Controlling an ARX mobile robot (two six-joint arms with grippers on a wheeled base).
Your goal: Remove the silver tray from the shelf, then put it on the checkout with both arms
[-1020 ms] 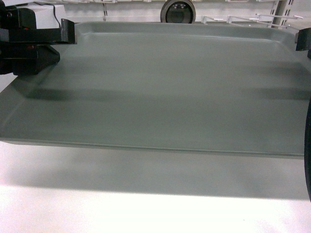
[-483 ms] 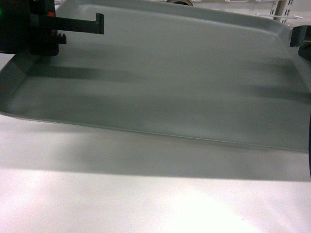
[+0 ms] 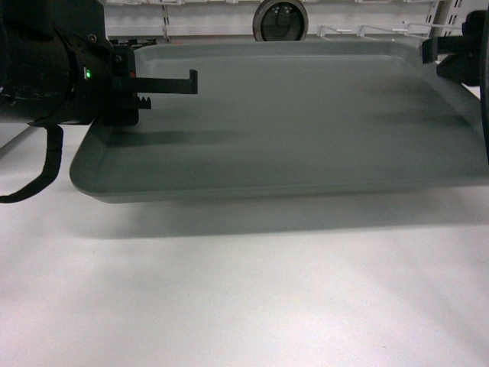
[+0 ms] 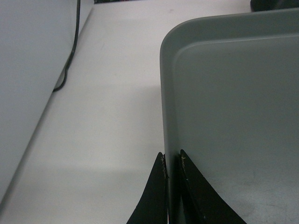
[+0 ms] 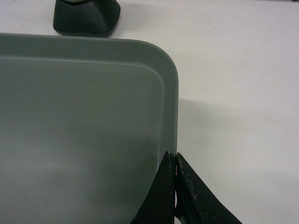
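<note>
Tray: the silver tray [image 3: 306, 122] hangs level above the white checkout [image 3: 244, 290], its shadow spread on the tabletop beneath, held at both short ends.
Left gripper: the left gripper [image 4: 172, 161] is clenched on the tray's left rim, 1 finger inside the rim and 1 outside, as the left wrist view shows plainly.
Left arm: its black body [image 3: 46, 73] fills the head view's left edge, a small green light [image 3: 87, 74] glowing.
Right gripper: the right gripper [image 5: 175, 163] pinches the tray's right rim, fingers pressed tight on either side of the edge.
Checkout: bare white surface runs under and beside the tray in both wrist views.
Background: a round dark object [image 3: 280, 19] sits beyond the tray's far edge, with white shelf rails [image 3: 367, 30] behind it.
Cable: a black cable [image 4: 70, 51] trails along the tabletop's left side.
</note>
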